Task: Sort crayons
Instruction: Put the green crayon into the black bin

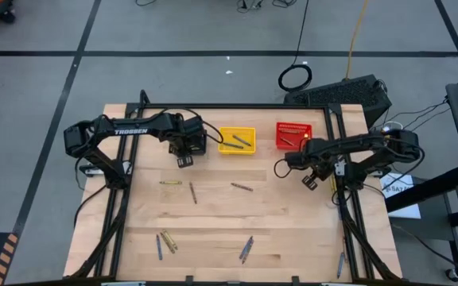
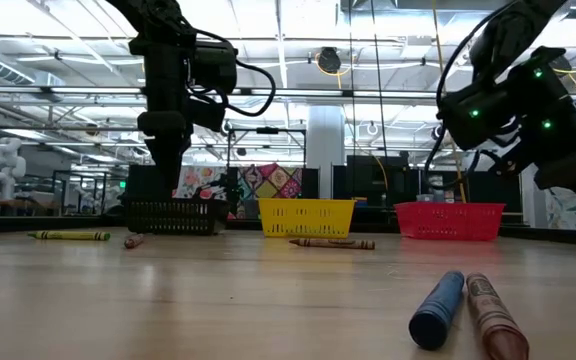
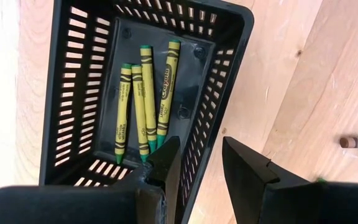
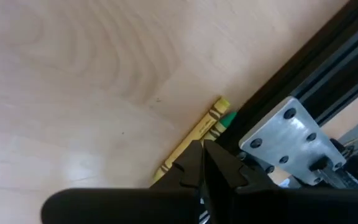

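Above the black mesh plastic basket [image 3: 86,93] at the far left of the table, we see the left end effector [image 3: 201,163] with its two dark fingers spread apart and nothing between them. One fingertip sits over the basket's near wall, the other over bare wood just outside it. Inside the basket lie four yellow-wrapped wax crayons with green tips [image 3: 143,99], side by side on its floor.

At the table's right edge, we find the right end effector [image 4: 205,152] with its fingers pressed together, gripping nothing that we can make out. Just beyond its tip lies a yellow crayon with a green end [image 4: 197,134], close against the black metal frame rail [image 4: 303,74].

Next to the black basket stands a yellow mesh basket [image 1: 237,141] with a few crayons inside, and farther right a red mesh basket [image 1: 293,133]. Loose crayons are scattered over the light wooden table [image 1: 213,214]: a yellow one [image 1: 171,183] and a brownish one [image 1: 193,192] below the left arm, another brownish one [image 1: 242,187] near the middle, a small cluster [image 1: 165,241] at the near left, and a bluish pair [image 1: 246,249] at the near centre. From the low camera we see a blue crayon [image 2: 438,308] and a brownish-red crayon [image 2: 492,314] lying side by side nearest the lens.
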Available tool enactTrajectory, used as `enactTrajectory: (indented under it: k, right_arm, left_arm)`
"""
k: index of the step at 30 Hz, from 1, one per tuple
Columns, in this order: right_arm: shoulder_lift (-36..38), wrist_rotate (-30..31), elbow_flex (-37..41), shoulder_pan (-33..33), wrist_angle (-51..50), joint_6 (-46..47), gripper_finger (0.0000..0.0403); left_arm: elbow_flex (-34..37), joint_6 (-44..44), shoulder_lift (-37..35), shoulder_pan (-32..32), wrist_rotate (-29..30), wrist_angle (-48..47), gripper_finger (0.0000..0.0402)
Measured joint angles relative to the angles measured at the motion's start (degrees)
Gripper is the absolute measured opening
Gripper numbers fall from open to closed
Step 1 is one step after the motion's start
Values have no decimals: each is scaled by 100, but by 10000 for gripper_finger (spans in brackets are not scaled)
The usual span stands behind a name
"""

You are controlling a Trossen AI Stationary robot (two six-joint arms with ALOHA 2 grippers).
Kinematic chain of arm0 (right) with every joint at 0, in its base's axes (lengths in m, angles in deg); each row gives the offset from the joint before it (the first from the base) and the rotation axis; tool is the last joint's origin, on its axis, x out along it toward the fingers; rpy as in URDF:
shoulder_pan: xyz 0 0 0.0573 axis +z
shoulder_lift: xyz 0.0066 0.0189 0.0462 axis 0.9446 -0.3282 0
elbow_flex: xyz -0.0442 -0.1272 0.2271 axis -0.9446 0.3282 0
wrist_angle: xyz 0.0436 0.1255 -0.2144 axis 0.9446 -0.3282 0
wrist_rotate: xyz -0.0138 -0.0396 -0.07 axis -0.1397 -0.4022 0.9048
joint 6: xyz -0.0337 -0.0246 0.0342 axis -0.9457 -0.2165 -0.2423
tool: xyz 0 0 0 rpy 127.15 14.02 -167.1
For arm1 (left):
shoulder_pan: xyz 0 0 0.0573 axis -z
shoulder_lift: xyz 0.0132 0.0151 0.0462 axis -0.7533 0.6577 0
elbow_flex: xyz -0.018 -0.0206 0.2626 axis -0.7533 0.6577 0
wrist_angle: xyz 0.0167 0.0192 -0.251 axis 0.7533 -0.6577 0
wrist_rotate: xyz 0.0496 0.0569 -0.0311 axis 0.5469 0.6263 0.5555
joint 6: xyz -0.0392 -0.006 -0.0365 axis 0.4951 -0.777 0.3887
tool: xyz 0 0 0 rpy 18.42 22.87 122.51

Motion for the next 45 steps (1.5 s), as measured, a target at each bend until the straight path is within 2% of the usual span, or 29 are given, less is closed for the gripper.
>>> enactTrajectory:
  k: [10, 15, 23, 28, 35, 40, 45]
  right_arm:
    - [0, 12, -4, -542, 44, -725, 0]
    - [0, -307, -7, -677, 59, -1051, 0]
    - [-39, -438, 333, -799, 410, -74, 0]
    - [-39, -501, 583, -797, 720, -29, 0]
    - [-39, -385, 629, -797, 758, 206, 0]
    - [-39, 14, 629, -801, 690, 761, 0]
    - [-113, 15, 630, -924, 687, 767, 0]
  left_arm:
    - [0, -1, 0, 0, 0, 3, 112]
    - [0, -2, 0, 0, 0, 5, 112]
    - [0, 0, 0, 0, 0, 91, 112]
    - [0, -2, 0, 0, 0, 97, 112]
    - [0, -1, 0, -1, 0, 98, 112]
    - [0, 0, 0, 0, 0, 98, 112]
    - [0, 2, 0, 0, 0, 98, 112]
